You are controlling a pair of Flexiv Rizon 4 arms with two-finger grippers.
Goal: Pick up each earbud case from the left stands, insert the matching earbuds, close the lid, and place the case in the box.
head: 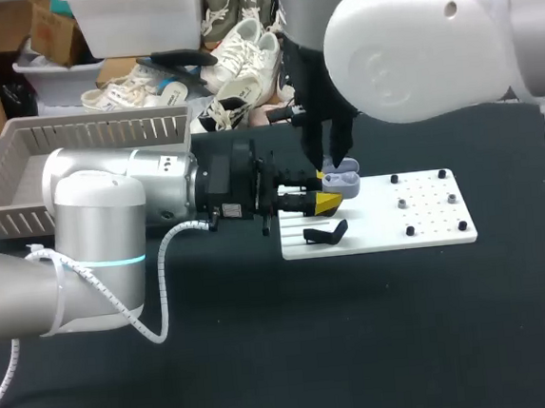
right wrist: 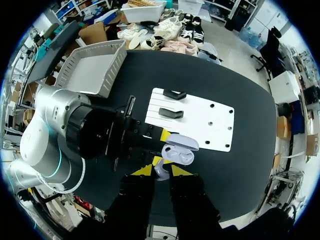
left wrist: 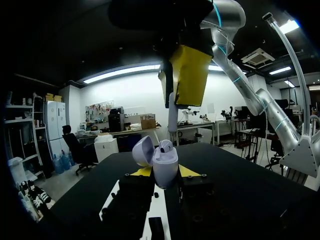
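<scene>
1. A black table [head: 267,357] fills the head view. A white stand board [head: 427,219] lies right of centre and the grey box [head: 22,178] sits at upper left.
2. The lavender earbud case [left wrist: 165,162] is mid-frame over the board's left end, lid open. My left gripper [left wrist: 165,172] is clamped on it, and one bud looks seated inside.
3. Just above the case, my right gripper [right wrist: 161,172] pinches an earbud [left wrist: 172,112], stem down.
4. I judge this to be the insertion step. The next move calls for a straight descent into the free socket, stem aligned, before letting go.
</scene>
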